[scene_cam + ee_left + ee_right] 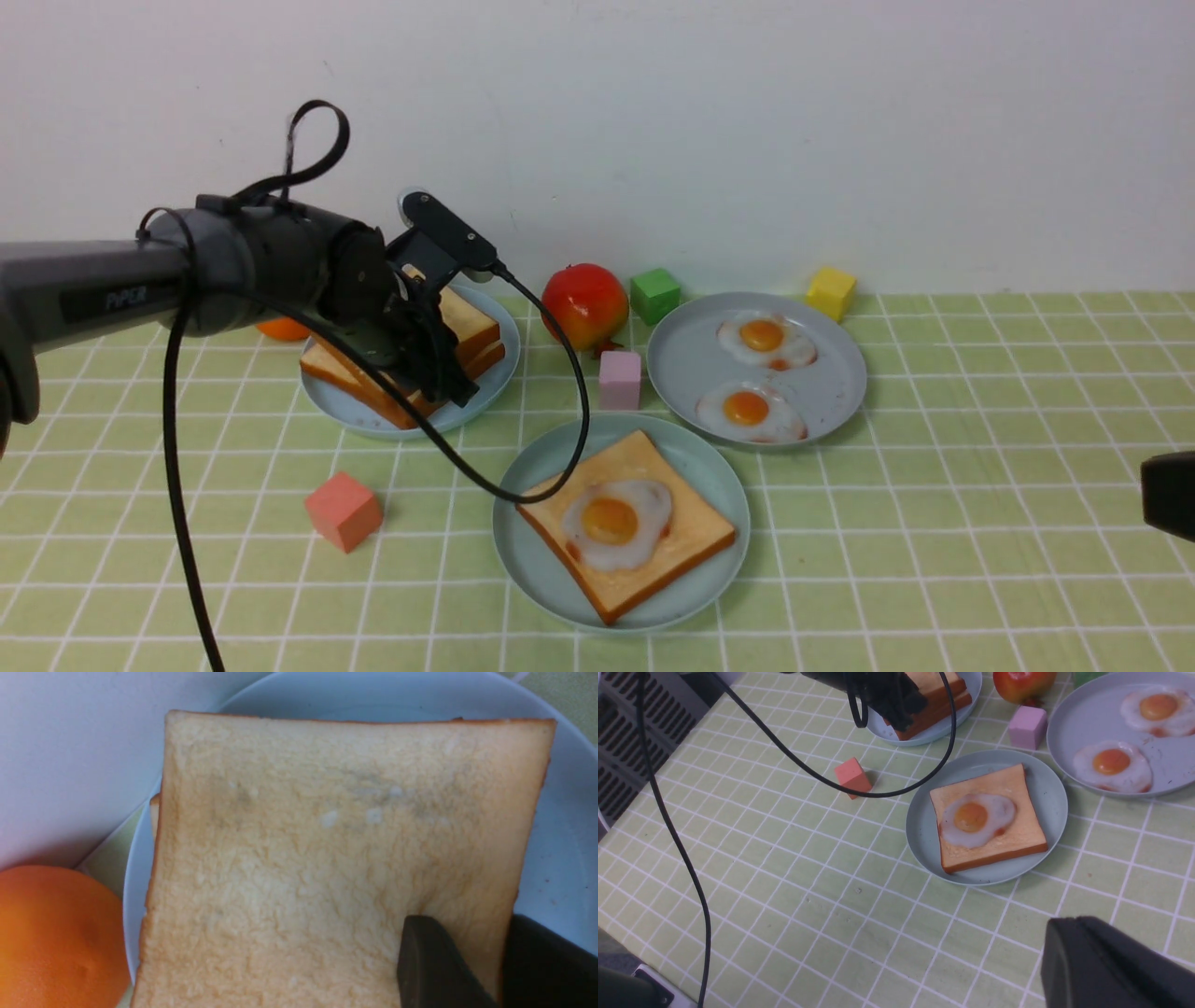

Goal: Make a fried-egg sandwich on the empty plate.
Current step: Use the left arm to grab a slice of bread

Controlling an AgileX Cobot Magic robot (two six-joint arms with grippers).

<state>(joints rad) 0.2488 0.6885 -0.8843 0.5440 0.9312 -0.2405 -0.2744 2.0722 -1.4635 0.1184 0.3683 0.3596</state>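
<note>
The fried-egg sandwich (627, 523) stands half built. One thick square toast slice, with a tan face and orange-brown crust, carries a glossy white egg with a round orange yolk. It lies flat on the smooth mint-green plate (523, 560), to the right of the left claw and nearer the robot.

Just left of that claw and behind it sits a dimpled orange (280, 329). The left claw (448, 378) pinches the top toast slice (471, 322) of a stack on the light-blue plate (345, 411). In the left wrist view one dark finger (434, 966) dents the spongy crumb, and the other lies just outside the crust. Nearer the robot than the claw rests a matte coral cube (344, 511).

To the claw's right come a pink cube (620, 379), a shiny red fruit (585, 303) and a green cube (654, 295). Beyond them are the grey-blue plate (691, 359) holding two fried eggs (766, 341) and a yellow cube (831, 292).

The right claw (1172, 504) shows only as a black block at the far right. It is nearly closed.
</note>
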